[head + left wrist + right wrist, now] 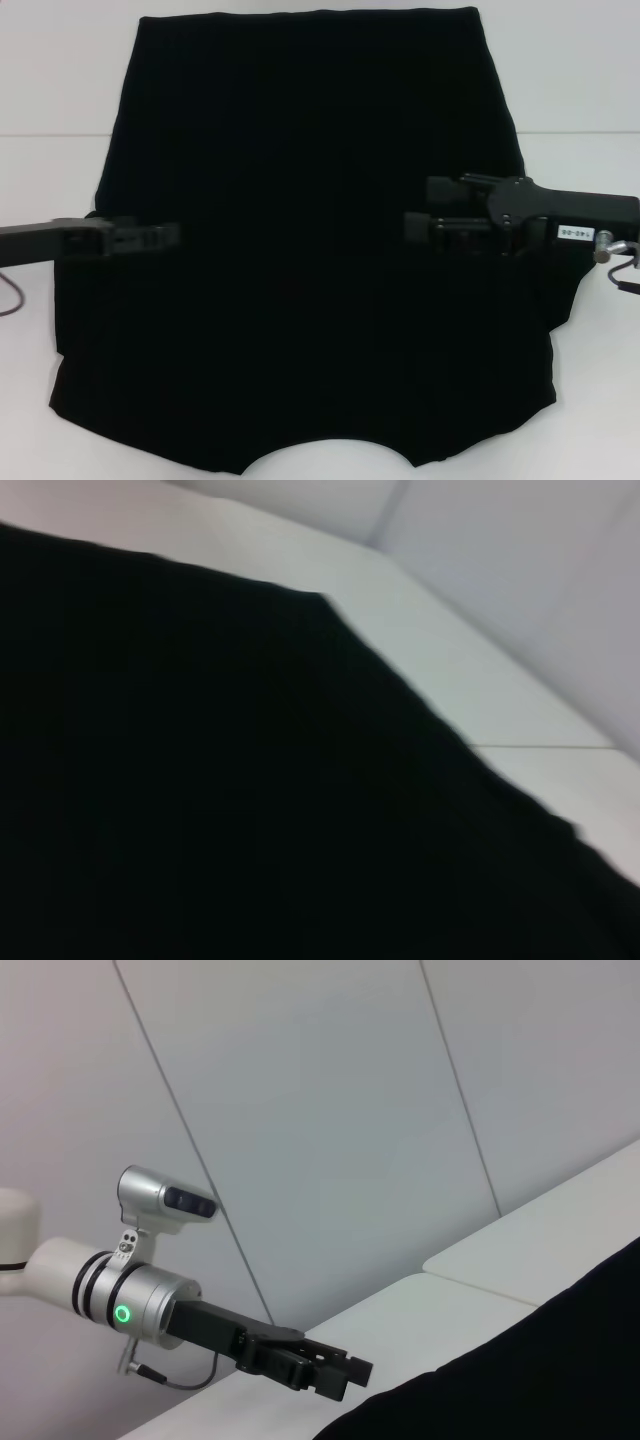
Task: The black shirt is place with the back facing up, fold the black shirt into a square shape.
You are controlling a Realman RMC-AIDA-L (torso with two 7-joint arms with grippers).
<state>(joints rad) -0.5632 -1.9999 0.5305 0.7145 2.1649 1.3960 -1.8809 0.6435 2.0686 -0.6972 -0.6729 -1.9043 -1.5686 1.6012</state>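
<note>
A: Here we are at the bench point(600, 90), and the black shirt point(310, 130) is spread flat across nearly all of it, reaching from the far edge right up to the near edge, where the curved neckline point(330, 450) sits closest to the robot.

B: No lettering showing, so it looks to be lying plain side up. Both claws are in over the cloth, coming from opposite sides.

A: Right. The left gripper point(170, 236) reaches in from the left edge and hangs over the shirt's left side, about midway between near and far. The right gripper point(415, 228) mirrors it from the right edge, further in toward the middle.

B: Are the fingers spread or pinched?

A: Black on black, but they're spread on both. The left one doesn't touch the fabric; it hovers above it. Whether the right one touches it or hovers just above, I can't tell.

B: From the right wrist view you can see the left gripper point(340, 1372) at the cloth's edge, low to the surface.

A: Handling-wise, this looks like soft, light, floppy cloth. It will sag and drag, not hold a shape, so a single pinch would probably bunch it.

B: So where to grab?

A: I'd say the outer side edges or the hem corners by the far edge, pinched at two points together, so a whole panel lifts and folds over evenly. It's not fragile, but a sloppy grip would likely leave wrinkles.
</note>
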